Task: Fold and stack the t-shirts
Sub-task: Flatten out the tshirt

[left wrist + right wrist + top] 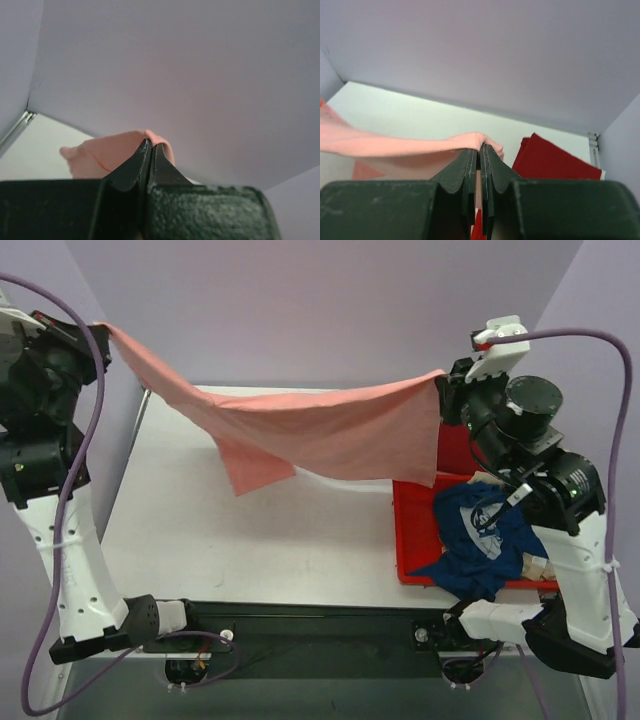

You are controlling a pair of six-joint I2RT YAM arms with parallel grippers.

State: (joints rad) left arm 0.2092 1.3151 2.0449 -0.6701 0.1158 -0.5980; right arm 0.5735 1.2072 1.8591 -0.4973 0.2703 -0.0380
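Left gripper (151,149) clamped pink shirt (320,430) corner | right gripper (481,150) clamped opposite corner | spread above bench (250,540), likely for flattening

The left arm (72,560) and right arm (585,580) wear white shells over black joints, each trailed by a purple cable (60,505). Their fingers (457,172) are black and wedge-shaped.

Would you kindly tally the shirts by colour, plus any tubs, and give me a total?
Pink shirt: 1
Navy shirt: 1
Dark red shirt: 1
Red tub: 1
Total: 4
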